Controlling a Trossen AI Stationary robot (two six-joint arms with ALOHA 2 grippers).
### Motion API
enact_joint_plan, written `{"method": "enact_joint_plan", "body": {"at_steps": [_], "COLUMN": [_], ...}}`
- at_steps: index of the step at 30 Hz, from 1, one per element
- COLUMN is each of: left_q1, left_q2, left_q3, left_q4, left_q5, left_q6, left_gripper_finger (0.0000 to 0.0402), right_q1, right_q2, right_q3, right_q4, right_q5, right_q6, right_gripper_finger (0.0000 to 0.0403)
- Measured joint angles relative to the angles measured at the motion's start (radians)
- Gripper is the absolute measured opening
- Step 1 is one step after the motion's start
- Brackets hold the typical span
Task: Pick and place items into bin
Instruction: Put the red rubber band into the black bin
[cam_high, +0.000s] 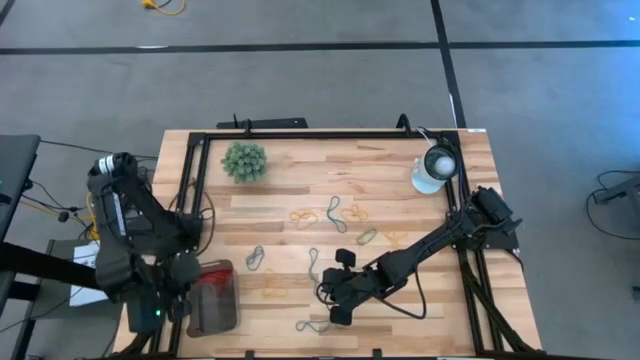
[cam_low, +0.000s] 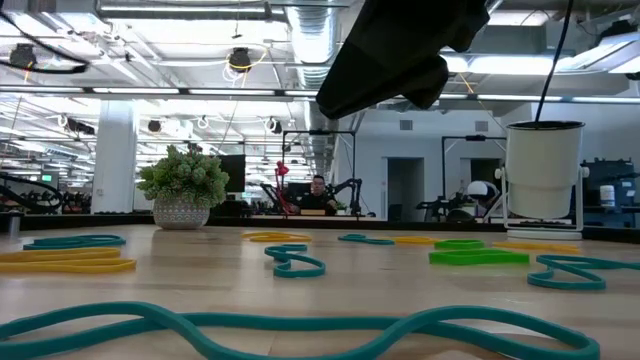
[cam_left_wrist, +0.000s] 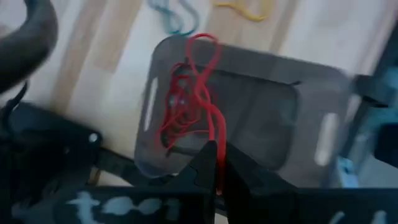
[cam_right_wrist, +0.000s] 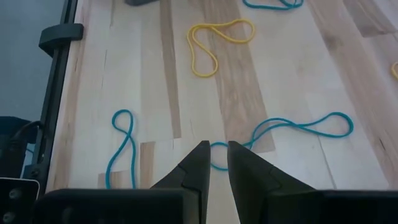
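High: left hand (cam_high: 185, 272) over bin (cam_high: 222, 318) at tabletop's (cam_high: 400, 190) near-left corner, right hand (cam_high: 335, 292) low among loose bands (cam_high: 334, 213) mid-tabletop. Left wrist: fingers pressed together pinching red band (cam_left_wrist: 199, 93) dangling onto red pile in bin (cam_left_wrist: 311, 112) — best released only once centred inside the rim. Right wrist: fingers nearly closed, narrow gap, above teal band (cam_right_wrist: 298, 127); should straddle one strand and descend squarely before squeezing.

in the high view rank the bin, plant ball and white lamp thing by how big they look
1. bin, clearly largest
2. plant ball
3. white lamp

The last two look close in size, so that order is unsure.
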Motion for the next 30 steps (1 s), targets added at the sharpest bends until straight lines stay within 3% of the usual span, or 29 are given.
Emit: {"method": "enact_joint_plan", "body": {"at_steps": [4,12,24,30], "left_q1": [-0.038,-0.025,0.047,0.085], "left_q2": [0.070,0.202,0.301,0.302], "left_q3": [-0.020,-0.059,-0.059,-0.059], "left_q4": [-0.075,-0.079,-0.066,-0.021], "left_q5": [0.012,0.046,0.028,0.050], "left_q6": [-0.095,-0.093,0.066,0.118], "left_gripper_finger": [0.0000,0.0000,0.0001,0.0032], "right_q1": [0.000,-0.003,-0.021,-0.023], "right_q2": [0.000,0.000,0.000,0.000], "right_q3": [0.000,0.000,0.000,0.000], "right_q4": [0.000,0.001,0.001,0.001], "right_q5": [0.000,0.000,0.000,0.000], "right_q6": [0.005,0.027,0.023,0.022], "right_gripper_finger": [0.0051,0.0051,0.0051,0.0051]}}
